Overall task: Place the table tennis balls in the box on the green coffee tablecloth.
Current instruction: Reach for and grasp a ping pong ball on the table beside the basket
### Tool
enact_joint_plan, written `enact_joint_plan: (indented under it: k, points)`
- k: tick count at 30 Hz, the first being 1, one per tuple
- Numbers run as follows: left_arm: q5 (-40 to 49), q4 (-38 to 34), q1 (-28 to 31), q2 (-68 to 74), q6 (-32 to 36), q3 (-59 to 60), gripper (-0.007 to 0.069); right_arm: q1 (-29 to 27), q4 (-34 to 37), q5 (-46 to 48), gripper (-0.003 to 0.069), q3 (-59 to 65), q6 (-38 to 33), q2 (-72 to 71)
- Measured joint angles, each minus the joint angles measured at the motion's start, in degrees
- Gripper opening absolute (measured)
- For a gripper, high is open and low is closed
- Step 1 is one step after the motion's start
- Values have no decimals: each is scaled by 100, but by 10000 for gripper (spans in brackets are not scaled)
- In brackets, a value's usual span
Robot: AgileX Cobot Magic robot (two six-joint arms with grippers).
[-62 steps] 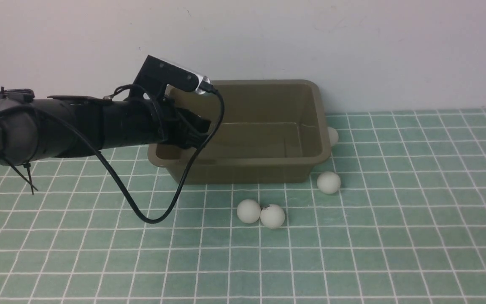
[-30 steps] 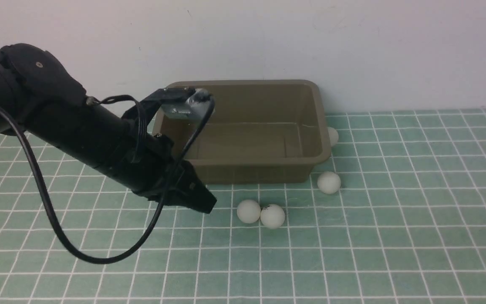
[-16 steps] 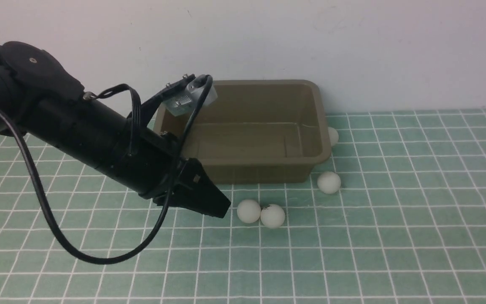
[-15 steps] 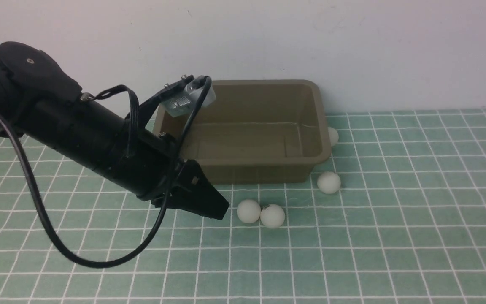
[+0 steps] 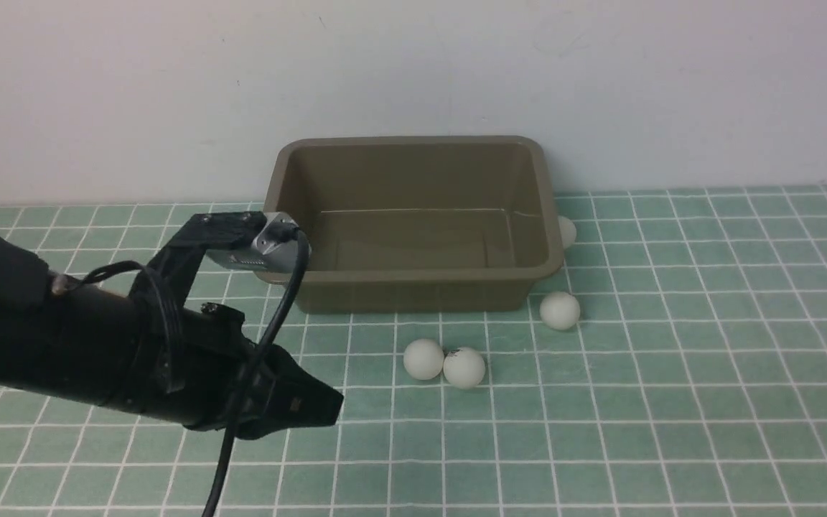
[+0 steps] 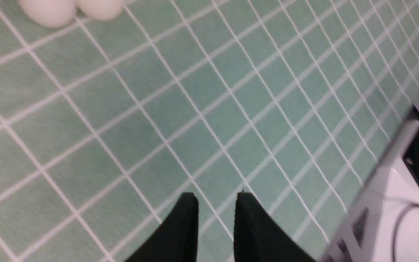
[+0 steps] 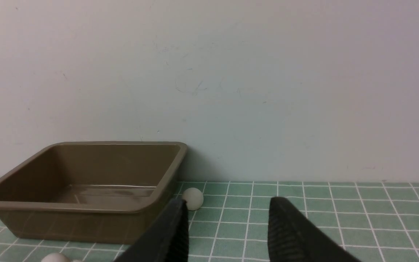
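Green checked tablecloth (image 5: 672, 431) over the worktop, plain wall (image 5: 413, 72) behind. I see my left tool (image 5: 334, 411) pinched nearly closed, gripping nothing, over the cloth. Just to its right, two touching balls (image 5: 423, 358), one with a dark print (image 5: 464, 352) I can't read. Two more sit by the right end of the box (image 5: 413, 291). Right tool (image 7: 227, 205) part-open, empty.
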Motion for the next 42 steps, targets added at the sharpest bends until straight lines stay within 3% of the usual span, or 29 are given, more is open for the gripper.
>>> enact_joint_plan:
  k: [4,11,16,20,25,30,31,35,36,39,42]
  points:
    - [-741,-518,0,458,642,31,166,0,0,0,285,0,0,0]
    - [-1072,-1321,0,1079,1756,31,256,0,0,0,285,0,0,0]
    - [-1240,-2431,0,1773,3014,11,404,0,0,0,285,0,0,0]
    - [-1245,-2591,0,1920,3385,-67,461,0,0,0,285,0,0,0]
    - [-1187,-2520,0,1926,3482,-245,469,0,0,0,285,0,0,0]
    - [-1139,-1063,0,1926,3272,-527,469,0,0,0,285,0,0,0]
    - [-1139,-1063,0,1926,3272,-527,469,0,0,0,285,0,0,0]
    - [-1708,613,0,1926,1884,-544,468,0,0,0,285,0,0,0]
    - [-1722,679,0,1926,1717,-551,466,0,0,0,285,0,0,0]
    - [-1742,1604,-5,1926,381,-768,440,0,0,0,285,0,0,0]
    - [-1593,1702,-83,1926,118,-961,426,0,0,0,285,0,0,0]
